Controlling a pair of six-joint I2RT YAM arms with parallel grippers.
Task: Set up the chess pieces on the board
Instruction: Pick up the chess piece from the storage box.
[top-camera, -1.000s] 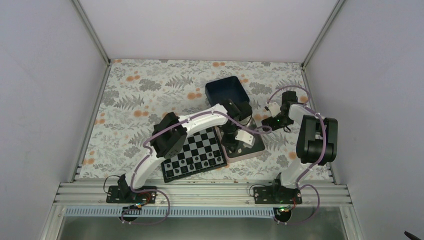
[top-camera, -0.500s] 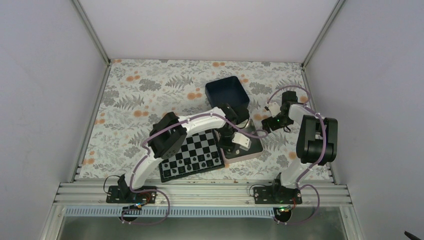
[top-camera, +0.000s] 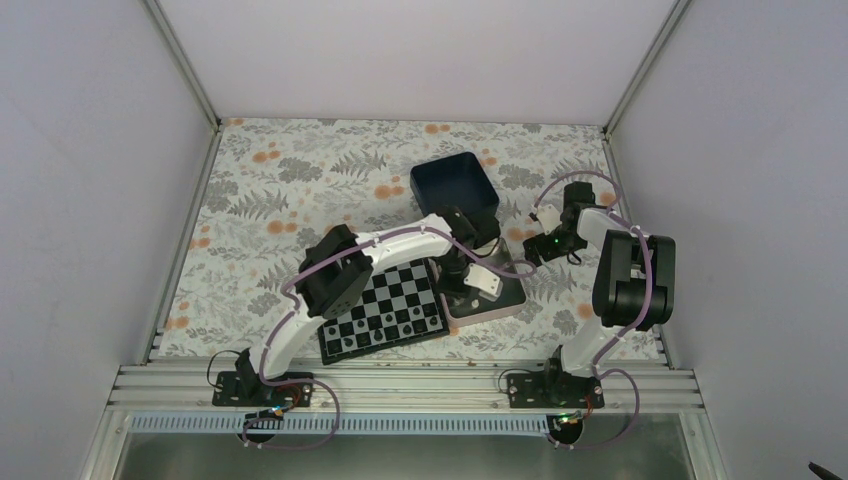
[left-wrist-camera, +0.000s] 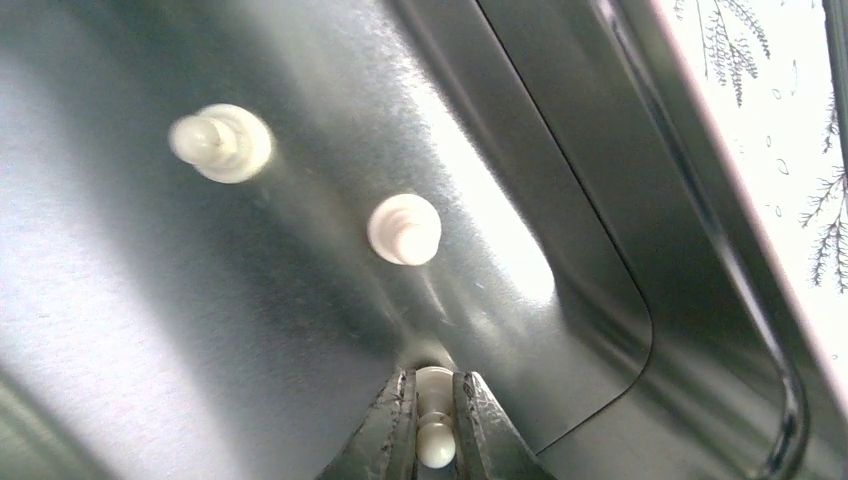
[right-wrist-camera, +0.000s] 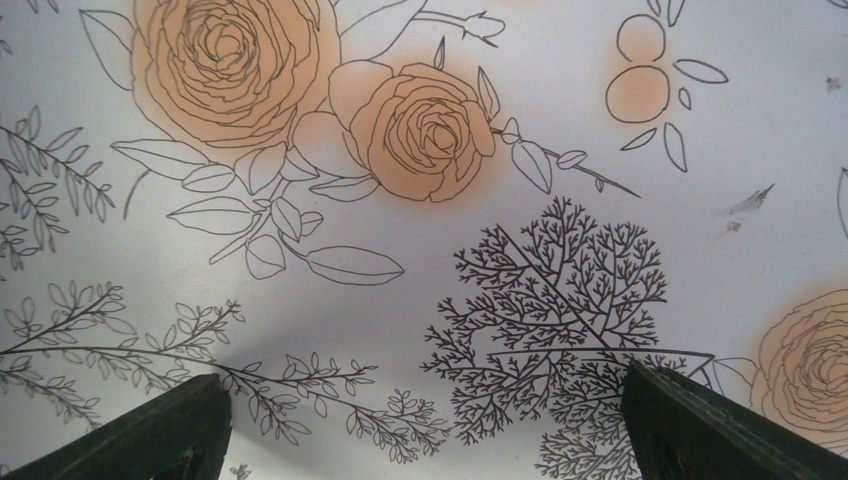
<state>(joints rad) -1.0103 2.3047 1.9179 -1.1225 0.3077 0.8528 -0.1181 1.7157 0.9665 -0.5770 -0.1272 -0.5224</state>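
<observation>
Cream piece (left-wrist-camera: 436, 446) in the silver tin's (left-wrist-camera: 200, 330) corner: left pincer (left-wrist-camera: 434, 428) clamped on it. Advise a straight lift clear of the wall. Right pincer (right-wrist-camera: 425, 425) open, empty.

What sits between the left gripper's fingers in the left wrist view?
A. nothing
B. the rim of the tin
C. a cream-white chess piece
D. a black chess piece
C: the left gripper has its fingers closed on a cream-white chess piece just above the floor of the silver tin.
</observation>
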